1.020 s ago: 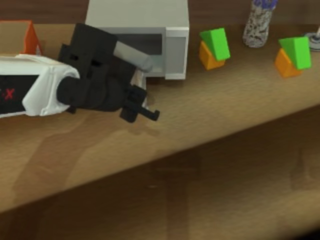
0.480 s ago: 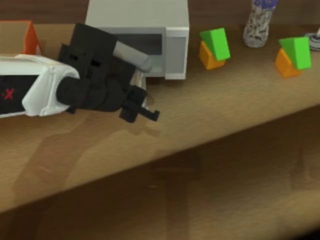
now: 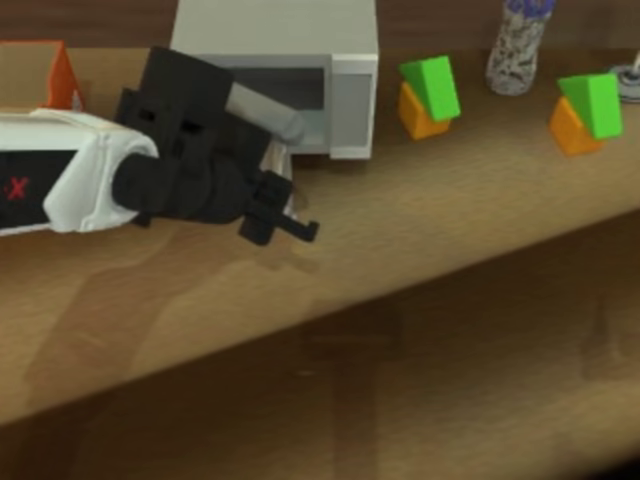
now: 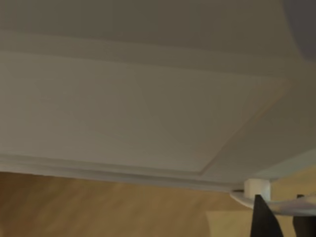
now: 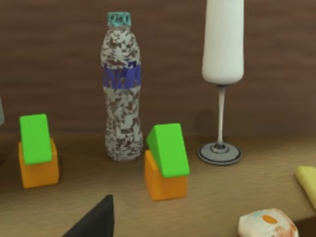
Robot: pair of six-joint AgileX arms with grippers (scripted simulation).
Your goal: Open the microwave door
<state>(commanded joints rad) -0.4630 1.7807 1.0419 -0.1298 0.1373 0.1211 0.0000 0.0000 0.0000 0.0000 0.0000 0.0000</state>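
Microwave (image 3: pixel 300 45) at table's 11 o'clock. My left gripper (image 3: pixel 285 215) at its front, fingers clamped on microwave door (image 3: pixel 268 112) edge, door swung partway out, grip suited for pulling wider. Right arm out of top view, parked.

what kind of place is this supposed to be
Probably a rendered kitchen-style tabletop: a boxy silver-white microwave stands at the back of a wooden table, with a speckled plastic bottle and a tall white stemmed glass nearby. The left gripper works at the microwave's front.
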